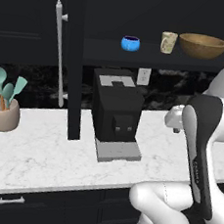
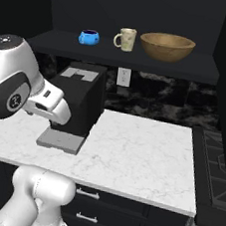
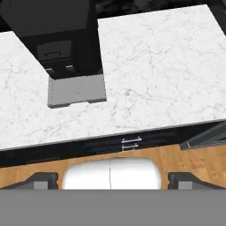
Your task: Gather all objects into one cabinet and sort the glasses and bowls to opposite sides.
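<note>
The cabinet's dark shelf (image 1: pixel 154 57) (image 2: pixel 127 57) carries a small bright blue bowl (image 1: pixel 130 43) (image 2: pixel 89 37) at the left. A cream cup (image 1: pixel 168 42) (image 2: pixel 126 39) stands in the middle and a wide wooden bowl (image 1: pixel 203 45) (image 2: pixel 167 46) at the right. The cabinet door (image 1: pixel 78 61) stands open, edge-on, with its long silver handle (image 1: pixel 59 54). In the hand view my gripper (image 3: pixel 112 180) looks down over the counter's front edge. Its fingertips (image 3: pixel 42 179) are far apart, open, with nothing between them.
A black coffee machine (image 1: pixel 116 109) (image 2: pixel 79 101) (image 3: pixel 57 39) stands on the white marble counter (image 1: pixel 36 145) (image 2: pixel 140 148) (image 3: pixel 150 66) under the shelf. A tan pot of teal utensils (image 1: pixel 4 114) sits at the left. A stove (image 2: pixel 220 158) borders the counter on the right, with drawers (image 3: pixel 130 143) below.
</note>
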Robot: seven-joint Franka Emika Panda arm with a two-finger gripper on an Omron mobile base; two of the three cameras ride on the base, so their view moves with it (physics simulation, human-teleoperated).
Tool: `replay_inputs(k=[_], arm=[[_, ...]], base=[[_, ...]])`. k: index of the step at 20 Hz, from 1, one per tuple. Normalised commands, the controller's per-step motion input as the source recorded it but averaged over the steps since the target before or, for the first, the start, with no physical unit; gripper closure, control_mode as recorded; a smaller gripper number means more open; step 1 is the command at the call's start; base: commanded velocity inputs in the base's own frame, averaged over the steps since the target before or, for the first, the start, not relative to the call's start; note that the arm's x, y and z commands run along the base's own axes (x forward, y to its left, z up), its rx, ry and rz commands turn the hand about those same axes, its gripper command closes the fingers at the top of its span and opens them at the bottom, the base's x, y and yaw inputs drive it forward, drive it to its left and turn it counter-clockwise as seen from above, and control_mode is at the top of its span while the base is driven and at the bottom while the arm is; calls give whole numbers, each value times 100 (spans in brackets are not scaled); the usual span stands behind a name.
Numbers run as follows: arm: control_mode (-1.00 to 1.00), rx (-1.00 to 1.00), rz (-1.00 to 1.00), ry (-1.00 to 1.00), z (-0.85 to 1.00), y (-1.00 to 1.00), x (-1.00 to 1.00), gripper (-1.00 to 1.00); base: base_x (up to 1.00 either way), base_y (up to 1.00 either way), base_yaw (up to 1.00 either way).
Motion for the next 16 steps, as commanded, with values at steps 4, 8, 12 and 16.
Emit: replay_inputs(k=[4, 8, 12, 16], arm=[[-100, 0, -3, 0, 50, -8, -33, -100], [-100, 0, 5, 0, 36, 0, -22, -100], [-100, -1, 12, -2, 15, 0, -20, -100], [-100, -3, 7, -9, 0, 0, -7, -100]], base=[[0, 0, 0], [0, 0, 0], [0, 0, 0], [0, 0, 0]])
